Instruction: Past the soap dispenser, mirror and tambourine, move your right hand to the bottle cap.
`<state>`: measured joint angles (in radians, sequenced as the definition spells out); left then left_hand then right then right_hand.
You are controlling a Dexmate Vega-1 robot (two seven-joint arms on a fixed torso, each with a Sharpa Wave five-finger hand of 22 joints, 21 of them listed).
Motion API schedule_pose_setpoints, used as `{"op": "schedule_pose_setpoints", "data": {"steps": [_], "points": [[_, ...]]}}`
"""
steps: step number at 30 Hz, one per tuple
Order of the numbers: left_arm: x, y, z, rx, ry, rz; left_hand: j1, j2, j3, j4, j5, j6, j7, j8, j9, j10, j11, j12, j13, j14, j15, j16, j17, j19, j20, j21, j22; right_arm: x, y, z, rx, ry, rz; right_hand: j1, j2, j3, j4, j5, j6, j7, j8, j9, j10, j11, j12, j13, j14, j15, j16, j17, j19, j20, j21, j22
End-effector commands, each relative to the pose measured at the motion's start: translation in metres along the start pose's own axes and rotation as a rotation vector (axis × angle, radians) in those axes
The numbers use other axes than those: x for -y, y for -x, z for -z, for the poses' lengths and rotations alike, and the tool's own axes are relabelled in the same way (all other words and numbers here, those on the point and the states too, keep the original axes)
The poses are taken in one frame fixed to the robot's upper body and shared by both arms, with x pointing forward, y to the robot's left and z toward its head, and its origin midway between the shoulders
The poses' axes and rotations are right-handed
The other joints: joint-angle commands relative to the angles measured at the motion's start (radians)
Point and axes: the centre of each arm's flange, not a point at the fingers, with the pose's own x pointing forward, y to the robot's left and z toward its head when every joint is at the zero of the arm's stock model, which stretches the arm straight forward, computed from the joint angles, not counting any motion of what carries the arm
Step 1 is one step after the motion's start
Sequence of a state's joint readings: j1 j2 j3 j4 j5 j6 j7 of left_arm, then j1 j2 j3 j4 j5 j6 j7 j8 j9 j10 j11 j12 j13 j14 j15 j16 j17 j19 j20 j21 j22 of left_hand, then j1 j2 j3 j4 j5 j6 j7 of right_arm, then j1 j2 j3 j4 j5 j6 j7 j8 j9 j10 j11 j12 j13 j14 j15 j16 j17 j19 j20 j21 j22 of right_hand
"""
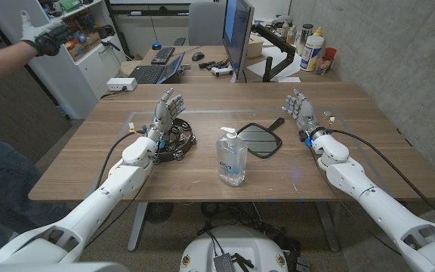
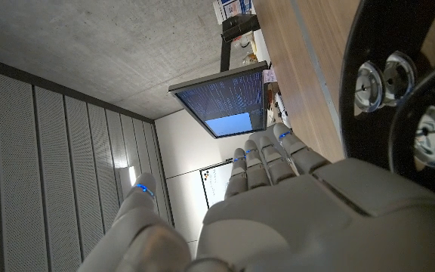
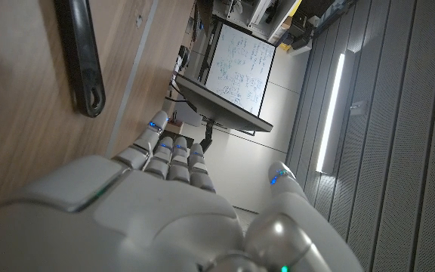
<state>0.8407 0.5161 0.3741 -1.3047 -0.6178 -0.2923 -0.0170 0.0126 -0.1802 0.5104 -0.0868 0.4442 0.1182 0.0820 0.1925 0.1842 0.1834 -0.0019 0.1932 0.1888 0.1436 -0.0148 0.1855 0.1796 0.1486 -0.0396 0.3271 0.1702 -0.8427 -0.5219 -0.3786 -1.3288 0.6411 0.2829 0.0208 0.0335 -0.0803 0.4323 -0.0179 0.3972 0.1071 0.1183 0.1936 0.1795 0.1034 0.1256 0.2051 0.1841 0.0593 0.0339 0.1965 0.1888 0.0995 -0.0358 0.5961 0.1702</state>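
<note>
- We take the soap dispenser as landmark: mirror just right of it, tambourine left, beside our left hand.
- Our right hand stands well right of it, fingers spread, holding nothing; left likewise.
- We cannot spot the bottle cap on the bench; we judge it small, light, rigid, best touched from above.

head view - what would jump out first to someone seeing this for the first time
Two white robot hands stand raised with fingers spread, the left hand beside the black tambourine, the right hand near the table's right side. Between them a clear soap dispenser stands upright, with a black hand mirror lying just behind it.
</note>
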Motion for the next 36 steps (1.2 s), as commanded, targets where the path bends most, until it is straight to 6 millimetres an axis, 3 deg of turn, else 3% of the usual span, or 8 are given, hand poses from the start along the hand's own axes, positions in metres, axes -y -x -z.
{"op": "schedule_pose_setpoints", "data": {"steps": [1, 12, 36], "points": [[0.002, 0.005, -0.008, 0.014, -0.044, 0.013, 0.002, -0.007, 0.001, -0.004, 0.008, 0.011, -0.001, 0.007, 0.004, 0.009, 0.0, 0.007, 0.003, 0.009, 0.001, 0.008, 0.002, 0.009, -0.032, 0.001, 0.003, -0.004, 0.0, 0.002, -0.036, 0.035, 0.01, 0.005, -0.005, 0.004, 0.0, 0.009, 0.004, 0.003, 0.007, 0.006, 0.014, 0.004, 0.01, 0.004, 0.011, 0.0, 0.006, 0.001, 0.009, -0.058, 0.003, 0.001], [0.002, 0.007, -0.014, 0.031, -0.052, 0.031, 0.005, -0.004, -0.006, -0.008, 0.014, 0.02, -0.003, 0.01, 0.004, 0.013, -0.003, 0.008, 0.001, 0.012, 0.001, 0.008, 0.002, 0.009, -0.029, -0.005, 0.003, -0.005, -0.004, -0.003, -0.04, 0.066, -0.008, 0.014, 0.002, -0.004, -0.004, 0.023, 0.009, -0.006, 0.006, 0.005, 0.033, -0.004, 0.016, 0.002, 0.041, -0.008, 0.014, 0.0, 0.037, -0.06, 0.001, 0.002], [-0.002, 0.012, -0.019, 0.044, -0.065, 0.035, 0.013, -0.001, -0.02, -0.018, 0.027, 0.022, -0.004, 0.009, 0.004, 0.016, -0.003, 0.008, 0.0, 0.016, 0.002, 0.008, 0.001, 0.011, -0.021, -0.016, 0.003, -0.006, -0.009, -0.022, -0.06, 0.189, 0.014, 0.036, 0.015, -0.017, -0.018, 0.046, 0.053, -0.032, 0.016, 0.006, 0.073, -0.012, 0.025, 0.001, 0.063, -0.017, 0.014, -0.002, 0.042, -0.057, -0.02, 0.002]]}}
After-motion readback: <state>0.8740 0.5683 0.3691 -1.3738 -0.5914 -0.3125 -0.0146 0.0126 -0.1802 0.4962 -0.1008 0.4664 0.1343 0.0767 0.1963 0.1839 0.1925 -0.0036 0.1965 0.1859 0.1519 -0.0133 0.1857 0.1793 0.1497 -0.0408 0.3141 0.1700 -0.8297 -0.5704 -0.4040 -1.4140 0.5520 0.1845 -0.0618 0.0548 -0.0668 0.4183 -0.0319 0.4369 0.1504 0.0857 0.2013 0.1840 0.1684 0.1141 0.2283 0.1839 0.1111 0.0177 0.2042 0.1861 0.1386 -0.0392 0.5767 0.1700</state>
